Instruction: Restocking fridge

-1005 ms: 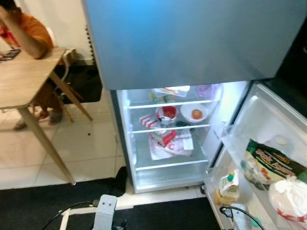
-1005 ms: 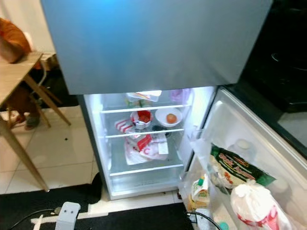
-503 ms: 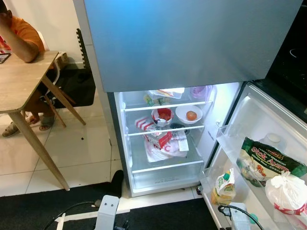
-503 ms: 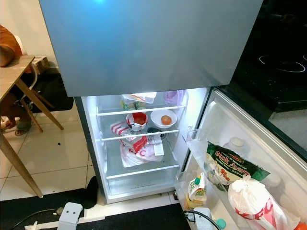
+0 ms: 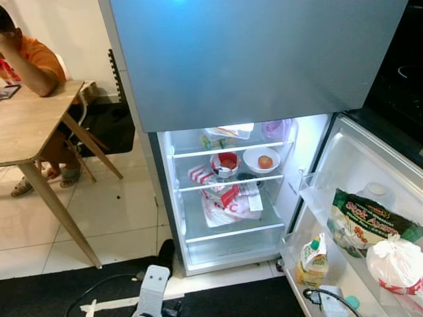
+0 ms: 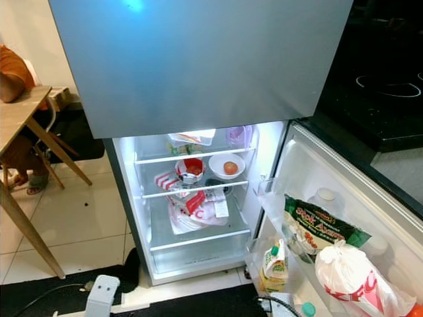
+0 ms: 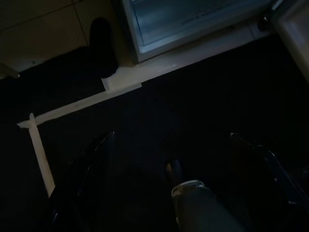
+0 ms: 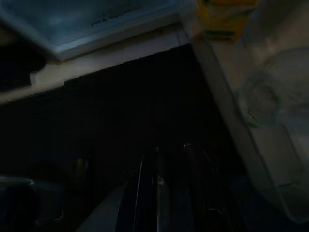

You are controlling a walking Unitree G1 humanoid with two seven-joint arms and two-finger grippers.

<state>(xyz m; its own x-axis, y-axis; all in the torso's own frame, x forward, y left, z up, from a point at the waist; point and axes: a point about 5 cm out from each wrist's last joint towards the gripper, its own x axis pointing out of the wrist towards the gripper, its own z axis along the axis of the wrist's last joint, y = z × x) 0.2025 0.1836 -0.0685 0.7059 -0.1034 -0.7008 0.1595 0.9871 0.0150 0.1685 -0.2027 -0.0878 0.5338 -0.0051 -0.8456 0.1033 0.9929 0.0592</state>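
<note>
Straight ahead, the fridge (image 5: 231, 191) stands with its lower door (image 5: 360, 218) swung open on the right, lit shelves holding a white bowl (image 5: 261, 159) and a red-and-white bag (image 5: 228, 201). Low over the dark mat (image 7: 183, 111), the left pincer (image 7: 171, 181) hangs with fingers apart; the right pincer (image 8: 164, 188) is too dark to judge.

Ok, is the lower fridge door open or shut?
Open: the door is swung wide, its lit shelves exposed.

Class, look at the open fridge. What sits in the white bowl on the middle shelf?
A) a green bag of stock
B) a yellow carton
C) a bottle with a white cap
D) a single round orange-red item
D: the white bowl on the middle shelf holds one round orange-red item, beside a red-filled container.
</note>
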